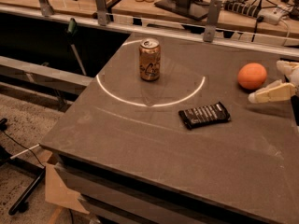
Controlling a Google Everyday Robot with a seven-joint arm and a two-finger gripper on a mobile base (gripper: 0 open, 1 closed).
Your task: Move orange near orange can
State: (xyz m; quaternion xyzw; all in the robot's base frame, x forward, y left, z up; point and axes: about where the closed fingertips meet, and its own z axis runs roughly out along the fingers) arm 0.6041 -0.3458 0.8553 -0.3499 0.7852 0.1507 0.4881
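The orange (pixel 252 75) rests on the dark table (pixel 140 134) near its right side. The orange can (pixel 150 59) stands upright toward the table's back, well to the left of the orange, inside a thin white arc. My gripper (pixel 266 81) reaches in from the right edge of the view, just right of the orange. It is open: one pale finger (pixel 273 93) lies in front of and right of the fruit, and the other finger (pixel 287 66) shows behind it. Nothing is held, and the fruit is only partly between the fingers.
A flat black snack bar wrapper (pixel 204 115) lies in front of the can and left of the orange. A metal rail with posts (pixel 211 14) runs along the table's back edge, with a cluttered bench and cables behind. The table drops off to the floor at left.
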